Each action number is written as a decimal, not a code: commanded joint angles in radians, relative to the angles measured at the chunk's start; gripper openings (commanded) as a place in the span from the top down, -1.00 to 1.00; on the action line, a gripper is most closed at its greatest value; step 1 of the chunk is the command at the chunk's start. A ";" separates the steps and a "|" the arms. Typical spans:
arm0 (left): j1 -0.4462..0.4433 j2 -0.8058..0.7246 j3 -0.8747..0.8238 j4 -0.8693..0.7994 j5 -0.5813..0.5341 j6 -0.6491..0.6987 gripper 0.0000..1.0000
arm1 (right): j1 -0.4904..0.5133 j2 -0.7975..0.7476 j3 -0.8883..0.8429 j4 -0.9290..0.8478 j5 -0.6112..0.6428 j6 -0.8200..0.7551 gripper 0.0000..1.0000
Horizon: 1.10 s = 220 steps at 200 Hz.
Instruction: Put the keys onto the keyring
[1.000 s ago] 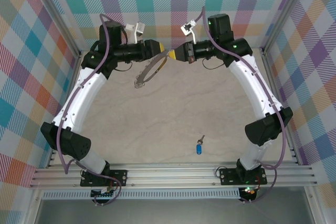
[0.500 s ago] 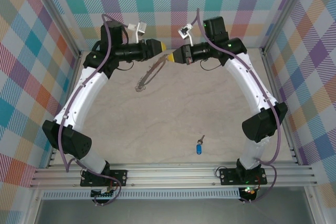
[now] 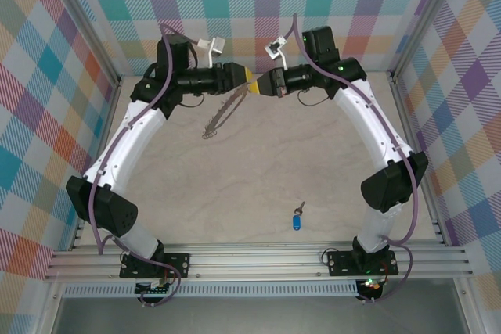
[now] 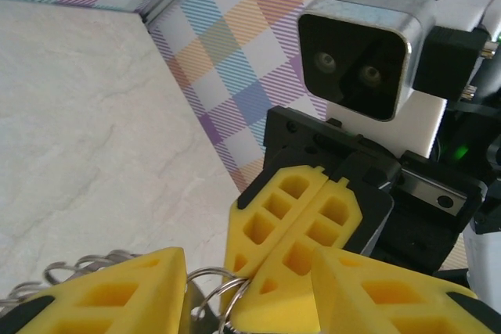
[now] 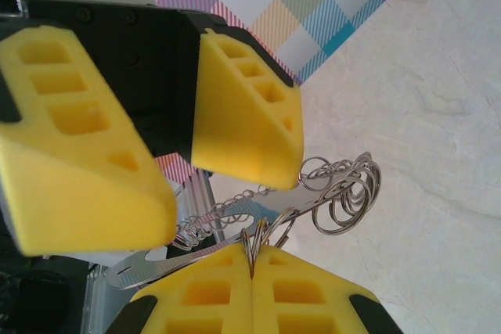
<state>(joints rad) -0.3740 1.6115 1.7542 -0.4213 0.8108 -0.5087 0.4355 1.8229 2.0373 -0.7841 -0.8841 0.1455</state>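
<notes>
1. Plaid walls (image 3: 47, 76) surround a pale marbled table (image 3: 235, 177). Both arms meet at the far end, tips almost touching.
2. Right gripper (image 3: 260, 85): fully closed, pinching one small loop (image 5: 252, 246) from the fringe of the keyring (image 3: 219, 115).
3. Left gripper (image 3: 247, 84): jaws stand apart, straddling the keyring just beside the right fingertips. Cannot tell whether they actually press on it.
4. Keyring is off the table, hanging from the grippers and trailing toward the left arm.
5. Key (image 3: 297, 220), blue head, lies on the table near the front edge, well apart from the keyring, with nothing touching it.
6. Judged stage: early. The ring is being readied and the key is not threaded.
7. Risk: the pinch is on a thin wire loop, so any pull from the left side could slide it out and drop the ring.
8. Risk: the fingertips are crowded, so a small misaligned move could bump the pads together and twist the loop.
9. Risk: one arm must leave to fetch the key. If the ring then hangs from one loop only, it will likely swing and be hard to thread.
</notes>
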 commanded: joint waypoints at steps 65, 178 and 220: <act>-0.016 -0.024 -0.099 0.027 0.041 0.012 0.33 | 0.000 -0.066 -0.069 0.075 -0.041 0.017 1.00; -0.036 -0.070 -0.146 -0.021 -0.095 0.048 0.27 | 0.001 -0.091 -0.148 0.106 -0.031 0.041 1.00; -0.021 -0.167 -0.216 -0.090 -0.489 0.029 -0.44 | 0.000 -0.109 -0.300 0.100 0.055 0.009 1.00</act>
<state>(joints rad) -0.4019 1.5330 1.5841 -0.4603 0.5713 -0.4755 0.4332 1.7489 1.8080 -0.7128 -0.8589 0.1791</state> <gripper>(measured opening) 0.668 0.046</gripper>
